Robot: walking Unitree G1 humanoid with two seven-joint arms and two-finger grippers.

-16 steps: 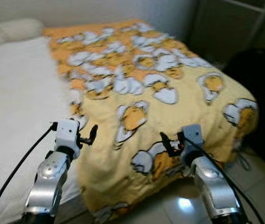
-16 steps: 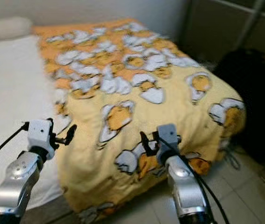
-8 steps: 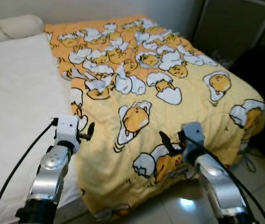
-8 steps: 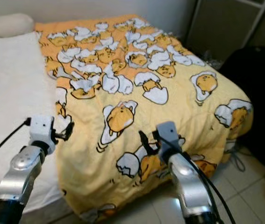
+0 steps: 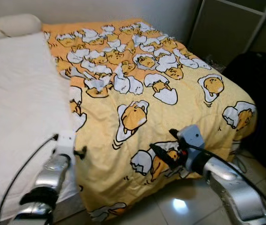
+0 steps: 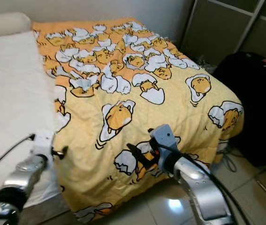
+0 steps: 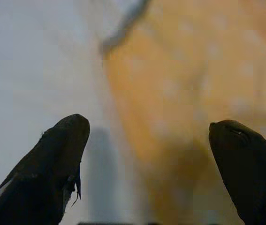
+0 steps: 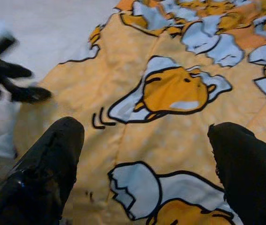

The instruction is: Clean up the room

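My blanket (image 5: pixel 170 93) covers half the bed (image 5: pixel 15 93) — unfolded yet. Left end effector (image 5: pixel 79 152) at 7 o'clock, right end effector (image 5: pixel 163 154) at 5 — both spread, empty.

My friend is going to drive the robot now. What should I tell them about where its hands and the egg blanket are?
Left gripper: jaws open, holding nothing, low at the left edge of the yellow blanket, where it meets the white sheet.
Right gripper: jaws open, holding nothing, just over the blanket's near end by the foot of the bed.
Blanket: spread over the right side of the bed, its near end hanging toward the tiled floor. The pillow is at the head of the bed.
Done: nothing gripped yet.
Left: probably grip the blanket's near edge with both grippers, then straighten or fold it.
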